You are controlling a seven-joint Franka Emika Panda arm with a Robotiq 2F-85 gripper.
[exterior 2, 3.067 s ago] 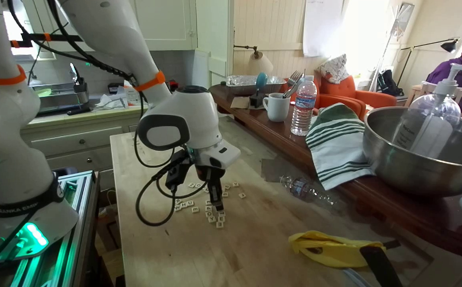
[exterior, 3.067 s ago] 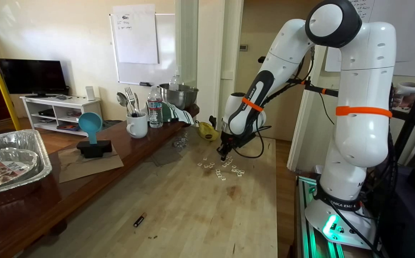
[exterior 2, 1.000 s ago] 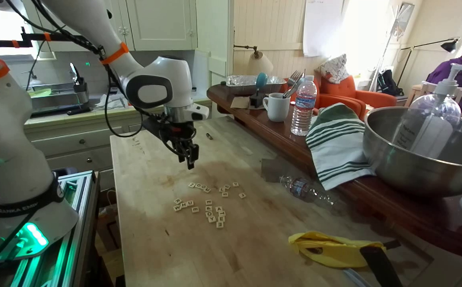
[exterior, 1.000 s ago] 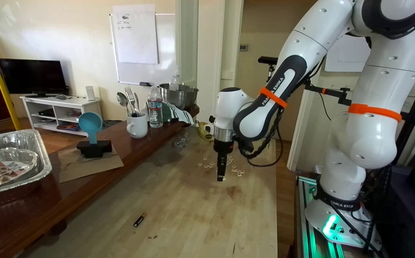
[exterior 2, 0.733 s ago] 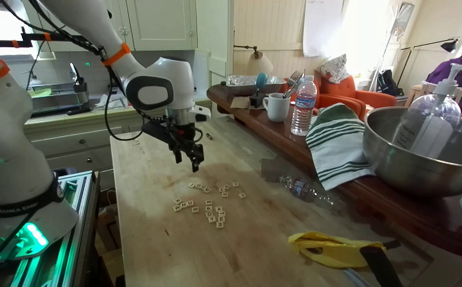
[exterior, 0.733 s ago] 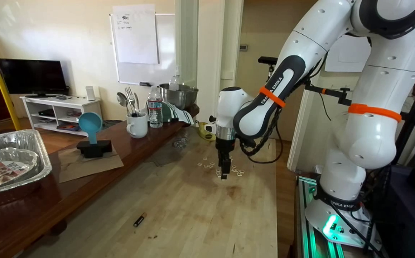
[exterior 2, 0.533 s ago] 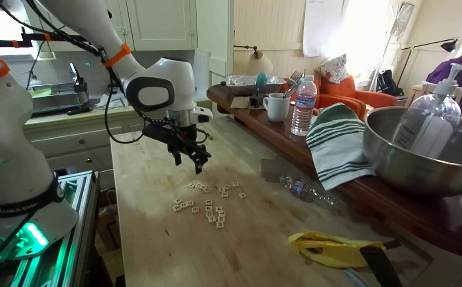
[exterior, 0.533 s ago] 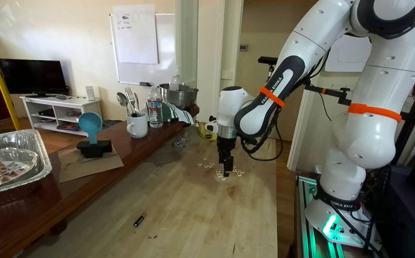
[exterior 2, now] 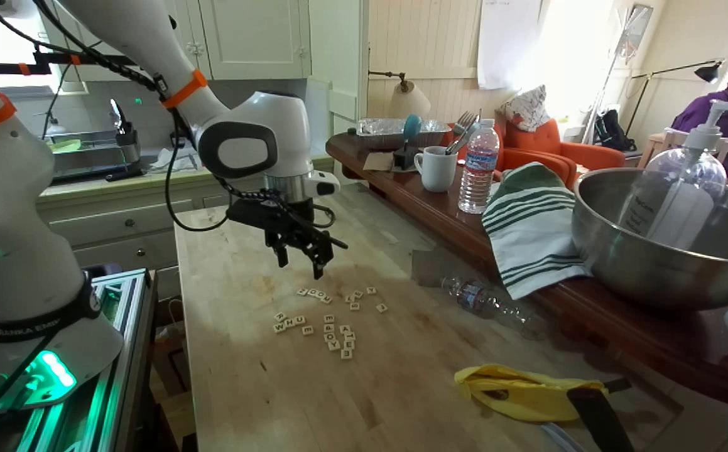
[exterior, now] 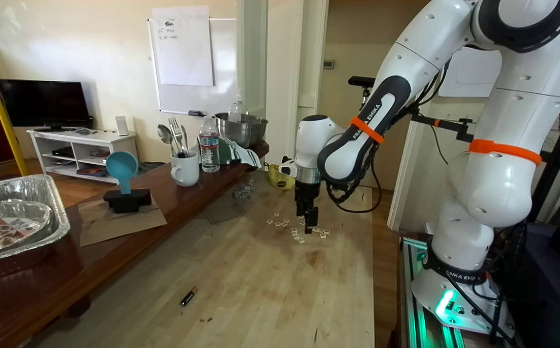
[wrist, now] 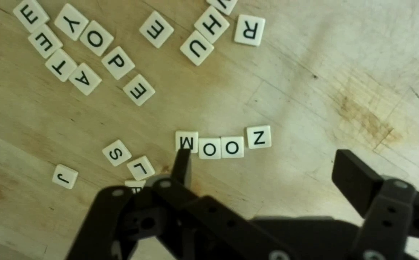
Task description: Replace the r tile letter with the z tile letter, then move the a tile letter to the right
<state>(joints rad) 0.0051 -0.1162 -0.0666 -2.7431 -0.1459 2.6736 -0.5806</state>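
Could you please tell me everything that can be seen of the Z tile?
The Z tile is a cream-white square with rounded corners and a black Z; it looks like plastic. It lies flat, face up, on the table. In the wrist view it sits right of an O tile, a little higher, with a narrow gap between. The open gripper does not touch it.

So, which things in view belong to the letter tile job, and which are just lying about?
Part of the job:
Z tile
R tile
A tile
end effector, open

Just lying about:
battery
mug beside the upright water bottle
striped towel
metal bowl
loose J tile
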